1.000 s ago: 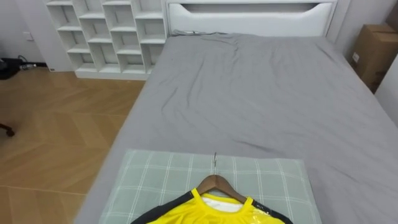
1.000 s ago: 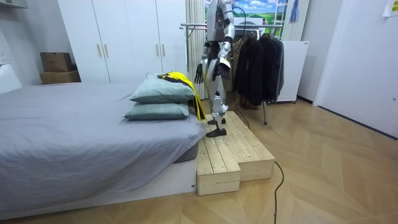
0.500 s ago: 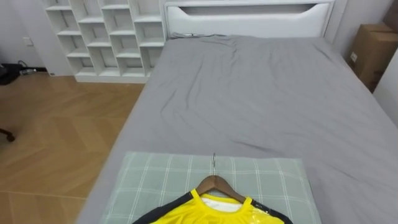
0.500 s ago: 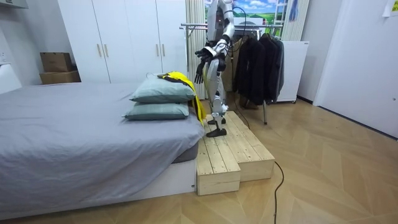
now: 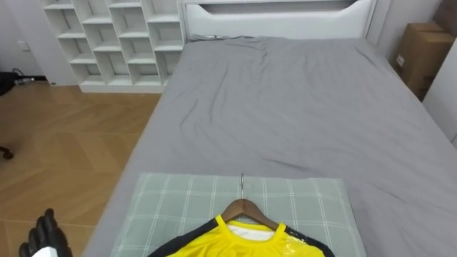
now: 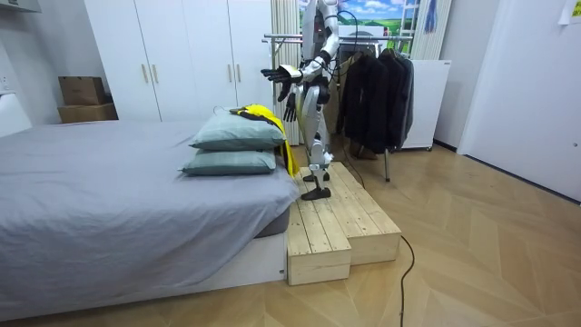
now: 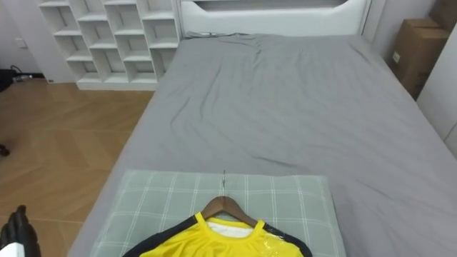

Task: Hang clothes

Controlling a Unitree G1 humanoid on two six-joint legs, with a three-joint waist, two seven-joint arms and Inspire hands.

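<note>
A yellow shirt (image 5: 239, 243) with dark trim lies on a wooden hanger (image 5: 245, 209), whose metal hook points up the bed. Both rest on a green checked pillow (image 5: 178, 203) at the foot of the grey bed (image 5: 285, 107). My left hand (image 5: 46, 234) rises at the lower left, left of the pillow and apart from the shirt, fingers straight. In the room view that left hand (image 6: 277, 74) reaches out higher than the shirt (image 6: 263, 113). My right hand (image 6: 290, 109) hangs low by my side, fingers relaxed and holding nothing.
I stand on a wooden platform (image 6: 340, 218) at the bed's foot. Behind me is a clothes rack (image 6: 281, 38) with dark clothes (image 6: 372, 91). White shelving (image 5: 107, 36) stands left of the bed's head and a cardboard box (image 5: 414, 50) at the right.
My left arm has lifted from my side and stretched forward to the left of the pillows, so the hand now shows at the lower left. The shirt and hanger have not moved.
</note>
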